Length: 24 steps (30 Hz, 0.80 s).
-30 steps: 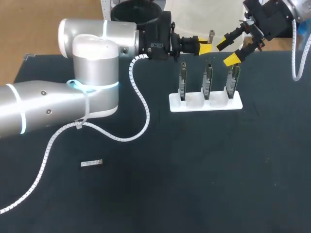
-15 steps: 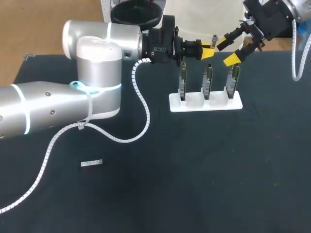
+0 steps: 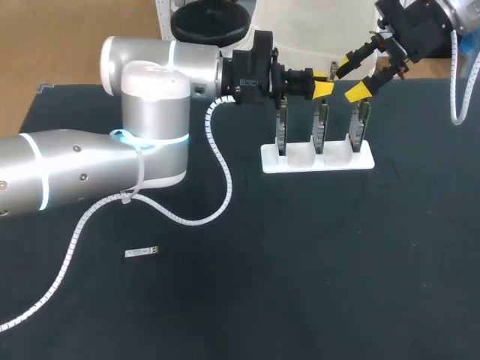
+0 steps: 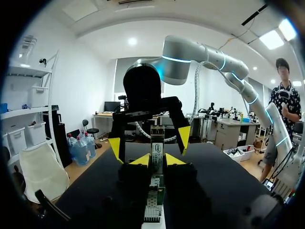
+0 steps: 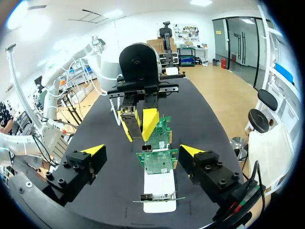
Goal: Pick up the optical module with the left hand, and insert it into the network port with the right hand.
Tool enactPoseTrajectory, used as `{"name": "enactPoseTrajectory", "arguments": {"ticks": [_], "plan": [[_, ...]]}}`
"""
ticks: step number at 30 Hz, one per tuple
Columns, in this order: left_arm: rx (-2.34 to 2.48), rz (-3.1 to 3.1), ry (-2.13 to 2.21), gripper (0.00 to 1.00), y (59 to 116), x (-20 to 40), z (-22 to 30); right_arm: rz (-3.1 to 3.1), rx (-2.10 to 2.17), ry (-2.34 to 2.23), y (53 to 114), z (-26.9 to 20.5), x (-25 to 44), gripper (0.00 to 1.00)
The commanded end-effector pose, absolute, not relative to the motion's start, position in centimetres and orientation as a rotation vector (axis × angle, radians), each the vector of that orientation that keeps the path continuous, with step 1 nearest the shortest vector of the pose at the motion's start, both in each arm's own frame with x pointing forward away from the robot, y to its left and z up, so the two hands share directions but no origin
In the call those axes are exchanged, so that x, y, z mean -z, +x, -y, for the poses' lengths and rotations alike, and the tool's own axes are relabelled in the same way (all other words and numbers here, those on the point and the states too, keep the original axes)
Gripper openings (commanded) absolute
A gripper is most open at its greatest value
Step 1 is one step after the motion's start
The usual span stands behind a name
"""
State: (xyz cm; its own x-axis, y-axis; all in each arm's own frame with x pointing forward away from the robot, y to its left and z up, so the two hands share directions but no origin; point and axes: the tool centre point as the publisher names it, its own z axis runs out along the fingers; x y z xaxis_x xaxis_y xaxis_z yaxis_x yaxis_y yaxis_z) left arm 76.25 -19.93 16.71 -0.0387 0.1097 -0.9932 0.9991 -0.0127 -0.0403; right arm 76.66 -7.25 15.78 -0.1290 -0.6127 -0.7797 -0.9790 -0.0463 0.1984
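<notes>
My left gripper (image 3: 324, 82) hangs above the middle card of the white stand (image 3: 315, 160), shut on a small silver optical module (image 3: 332, 68) that stands upright between its yellow tips. In the left wrist view the module (image 4: 156, 150) sits between the fingers of the left gripper (image 4: 157, 159), with my right gripper (image 4: 150, 138) open just ahead. My right gripper (image 3: 351, 77) is open above the right card (image 3: 362, 120), facing the left one. From the right wrist, the right gripper (image 5: 142, 151) straddles the cards, and the left gripper (image 5: 139, 122) holds the module (image 5: 128, 113) beyond them.
Three green circuit cards stand upright in the stand, the left card (image 3: 282, 124) and the middle card (image 3: 321, 123) under my left gripper. A small silver bar (image 3: 142, 253) lies on the dark table at the front left. My left arm's white cable (image 3: 217, 161) loops over the table.
My left arm has moved to the right with the module, bringing it close to the open right gripper. The right arm has stayed put.
</notes>
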Motion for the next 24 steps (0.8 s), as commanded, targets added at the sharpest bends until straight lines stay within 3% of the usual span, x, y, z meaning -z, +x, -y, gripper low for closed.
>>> {"name": "enactPoseTrajectory", "arguments": {"ticks": [1, 24], "plan": [[1.192, -1.305, 1.277, 0.0, 76.23, -16.49, 19.81, -1.769, -1.041, -1.68, 76.53, 7.27, -15.74, 1.0], [1.218, -1.322, 1.275, 0.0, 77.21, -16.05, 19.68, -1.769, -1.041, -1.68, 76.53, 7.27, -15.74, 1.0]]}}
